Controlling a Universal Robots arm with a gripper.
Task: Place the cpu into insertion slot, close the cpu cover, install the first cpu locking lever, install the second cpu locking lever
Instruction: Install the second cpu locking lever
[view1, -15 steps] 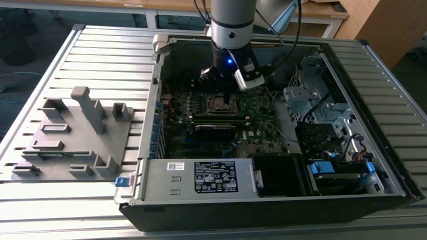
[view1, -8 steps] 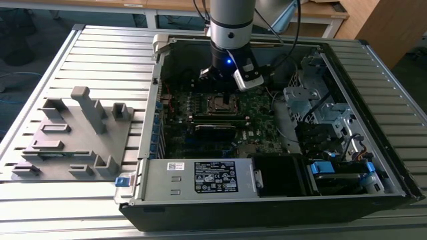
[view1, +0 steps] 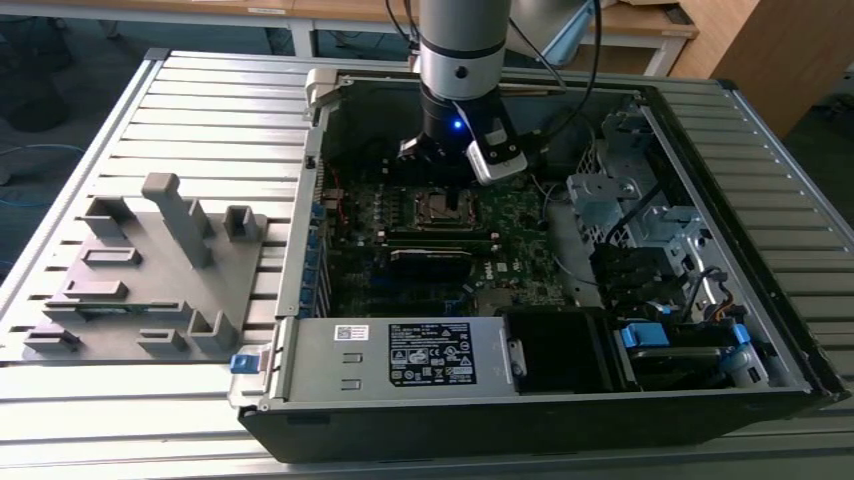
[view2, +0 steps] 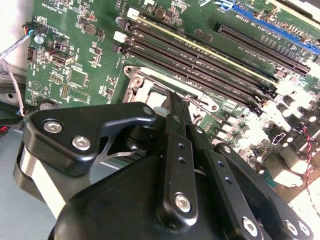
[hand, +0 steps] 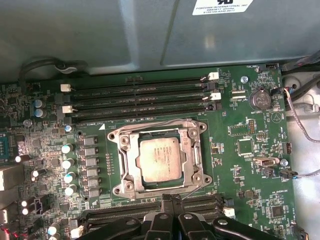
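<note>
Gripper (view2: 176, 107): black linkage body closest to the lens in both wrist views, its slim fingertips (hand: 171, 199) drawn together with no gap, holding nothing, tips at the edge of the socket frame beside a thin wire lever. Cpu (hand: 160, 160): dull silver square, seated flat in the insertion slot (hand: 131, 161) on the green motherboard (hand: 245, 150). Cpu cover (hand: 192, 159): metal frame lying down around the chip, its cut-out showing the chip's top. Wire levers: run along the frame's sides; whether latched cannot be told. Memory slots (hand: 140, 97): long black rows just beyond the socket, a second set beside the fingertips. In the exterior view, the arm (view1: 461, 60) reaches down into the open computer case (view1: 747, 330), gripper (view1: 447, 165) just above the socket; grey moulded fixture (view1: 147, 270) lies on the slatted table (view1: 80, 140), at the exterior view's left.
</note>
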